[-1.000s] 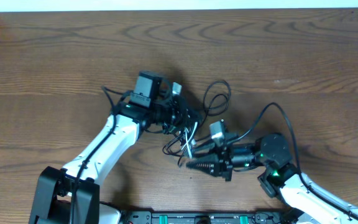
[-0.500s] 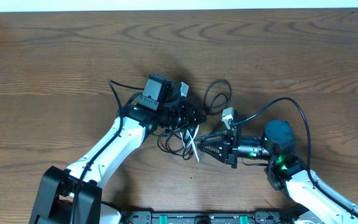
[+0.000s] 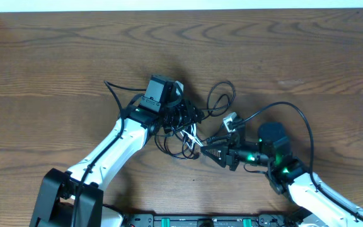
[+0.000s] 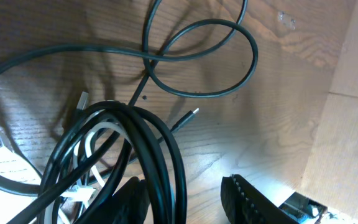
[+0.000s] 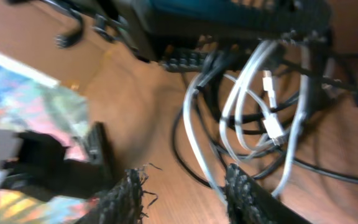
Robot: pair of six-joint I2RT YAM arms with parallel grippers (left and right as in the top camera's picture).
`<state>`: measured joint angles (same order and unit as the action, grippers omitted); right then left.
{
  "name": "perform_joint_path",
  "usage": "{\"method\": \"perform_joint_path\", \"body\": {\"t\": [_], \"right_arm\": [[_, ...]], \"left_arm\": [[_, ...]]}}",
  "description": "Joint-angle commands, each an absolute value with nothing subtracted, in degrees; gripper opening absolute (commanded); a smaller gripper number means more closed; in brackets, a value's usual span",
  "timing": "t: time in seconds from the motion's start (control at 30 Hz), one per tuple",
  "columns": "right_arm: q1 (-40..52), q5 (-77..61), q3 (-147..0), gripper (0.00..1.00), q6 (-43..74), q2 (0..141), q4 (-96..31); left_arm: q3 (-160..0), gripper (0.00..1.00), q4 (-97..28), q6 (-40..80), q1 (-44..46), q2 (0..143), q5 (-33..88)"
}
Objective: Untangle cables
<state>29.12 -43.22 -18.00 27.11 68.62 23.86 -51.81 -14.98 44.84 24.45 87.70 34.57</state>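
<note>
The cables (image 3: 183,137) lie bunched on the wood between the two arms: black cords and a white one (image 5: 253,93). A black loop (image 3: 222,98) reaches toward the back right. My left gripper (image 3: 184,120) hangs over the top of the bunch. In the left wrist view this gripper (image 4: 185,186) is open, and a bundle of black cords (image 4: 160,155) runs between its jaws against the left finger. A small plug (image 4: 188,118) rests on the table beyond. My right gripper (image 3: 205,151) points left at the bunch. It (image 5: 184,174) is open over the edge of the bunch, with a white strand beside its right finger (image 5: 247,196).
Each arm's own thicker black wire arcs over the table: the left arm's (image 3: 115,88) and the right arm's (image 3: 295,113). A pale wall edge (image 3: 181,5) runs along the back of the brown wooden table (image 3: 55,57).
The left gripper shifted right, then its jaws opened around the black bundle. The right gripper swung up toward the bunch and opened wider.
</note>
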Motion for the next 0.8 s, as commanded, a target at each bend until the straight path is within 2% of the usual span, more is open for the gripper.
{"method": "perform_joint_path", "body": {"t": [0.0,0.23,0.37,0.4,0.53,0.77], "right_arm": [[33.06,-31.64,-18.48,0.43,23.49,68.55,23.57],[39.79,-19.18,-18.50,0.45,23.49,69.14,23.35],[41.63,-14.94,-18.48,0.41,23.49,71.18,23.97],[41.78,-14.96,-18.48,0.38,23.49,71.72,24.62],[42.09,-22.37,-18.50,0.03,23.53,72.90,30.37],[42.00,-40.56,-19.90,0.01,28.75,72.34,46.37]], "left_arm": [[-51.53,0.42,-14.94,47.31,24.58,87.99,33.61],[-51.53,0.42,-14.96,49.10,24.64,87.99,33.85],[-51.55,0.42,-14.94,50.46,24.80,87.99,33.85],[-51.53,0.42,-14.94,50.92,24.86,87.99,33.85],[-51.53,0.42,-14.94,51.35,25.10,87.99,33.80],[-51.53,0.42,-14.94,51.79,25.19,87.99,33.39]]}}
